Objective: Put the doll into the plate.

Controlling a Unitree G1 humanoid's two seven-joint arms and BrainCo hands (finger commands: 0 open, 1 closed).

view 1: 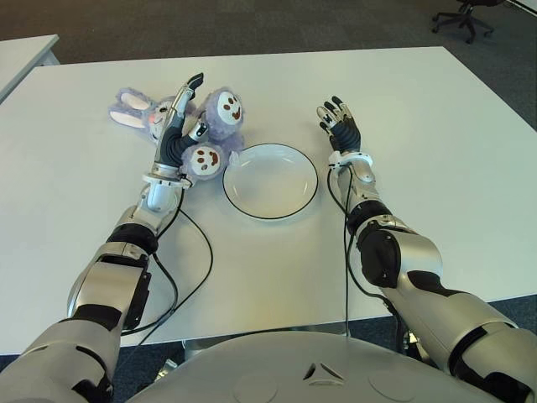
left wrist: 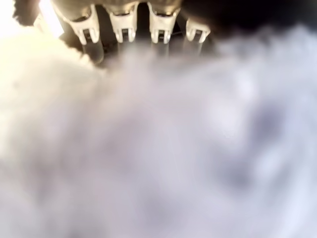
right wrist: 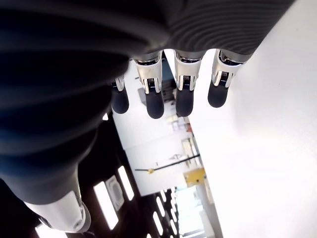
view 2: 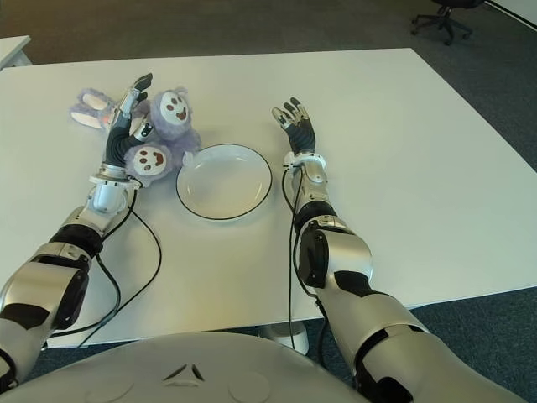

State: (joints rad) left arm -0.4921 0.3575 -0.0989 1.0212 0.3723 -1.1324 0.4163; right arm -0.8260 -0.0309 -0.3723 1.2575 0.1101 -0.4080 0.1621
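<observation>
Eye views: left hand point(view 1: 178, 134) lies against the purple doll point(view 1: 214, 130), fingers extended, not yet clenched; plate point(view 1: 270, 181) just beside, empty. Right hand point(view 1: 340, 126) spread beyond the plate, idle. Left wrist view: plush fills the palm. Approach step, apparently; next, closing the fingers.

1 white table point(view 1: 436, 176) carries 1 white plate point(view 1: 270, 180) with a dark rim and 1 purple plush doll point(view 1: 205, 130) showing 2 round foot soles and 2 long rabbit ears. 2 robot hands show: left hand point(view 1: 180, 126), right hand point(view 1: 340, 126). 1 office chair point(view 1: 464, 15) stands beyond.
</observation>
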